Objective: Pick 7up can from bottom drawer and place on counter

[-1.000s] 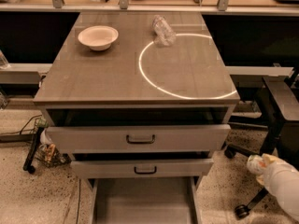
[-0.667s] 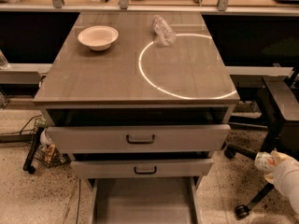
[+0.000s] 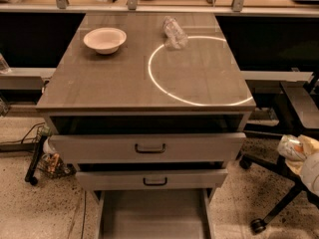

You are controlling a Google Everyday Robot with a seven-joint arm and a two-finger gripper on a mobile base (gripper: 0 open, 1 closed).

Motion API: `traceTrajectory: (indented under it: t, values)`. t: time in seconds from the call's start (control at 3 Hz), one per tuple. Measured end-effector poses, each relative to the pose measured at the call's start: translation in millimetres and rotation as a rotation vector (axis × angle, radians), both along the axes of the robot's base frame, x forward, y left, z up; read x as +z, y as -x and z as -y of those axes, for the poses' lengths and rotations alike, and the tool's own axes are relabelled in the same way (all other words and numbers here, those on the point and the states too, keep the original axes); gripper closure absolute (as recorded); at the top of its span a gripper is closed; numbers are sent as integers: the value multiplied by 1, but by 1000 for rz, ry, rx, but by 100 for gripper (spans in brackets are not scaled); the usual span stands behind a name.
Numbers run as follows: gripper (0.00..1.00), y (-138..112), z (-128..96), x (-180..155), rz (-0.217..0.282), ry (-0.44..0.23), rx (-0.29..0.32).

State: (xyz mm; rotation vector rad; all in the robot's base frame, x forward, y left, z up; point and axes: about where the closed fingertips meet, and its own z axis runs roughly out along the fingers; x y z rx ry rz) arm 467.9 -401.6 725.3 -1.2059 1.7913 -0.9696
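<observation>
The 7up can (image 3: 290,147), small and silver, is held at the far right edge of the camera view, level with the upper drawers and to the right of the cabinet. My gripper (image 3: 301,153) is shut on it, with the white arm (image 3: 313,172) behind. The bottom drawer (image 3: 149,213) is pulled out at the bottom of the view, and its flat grey floor is bare. The counter (image 3: 109,78) is the glossy wood-grain cabinet top with a bright ring of light (image 3: 199,101) on its right half.
A white bowl (image 3: 104,39) sits at the counter's back left and a clear plastic bottle (image 3: 174,31) lies at the back middle. Two grey drawers with dark handles (image 3: 149,148) stand partly open. An office chair base (image 3: 269,218) is under my arm. Cables (image 3: 45,163) lie at left.
My gripper with the can has risen and shifted right, from low beside the drawers to about the height of the upper drawer. Nothing else has moved.
</observation>
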Motion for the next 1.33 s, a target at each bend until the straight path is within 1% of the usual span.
traceTrajectory:
  t: [0.33, 0.67, 1.0, 1.33]
  values:
    - [100, -15, -9, 37, 97, -27, 22]
    - [100, -15, -12, 39, 102, -39, 27]
    - [100, -39, -2, 65, 171, -72, 3]
    - [100, -62, 10, 101, 248, -83, -10]
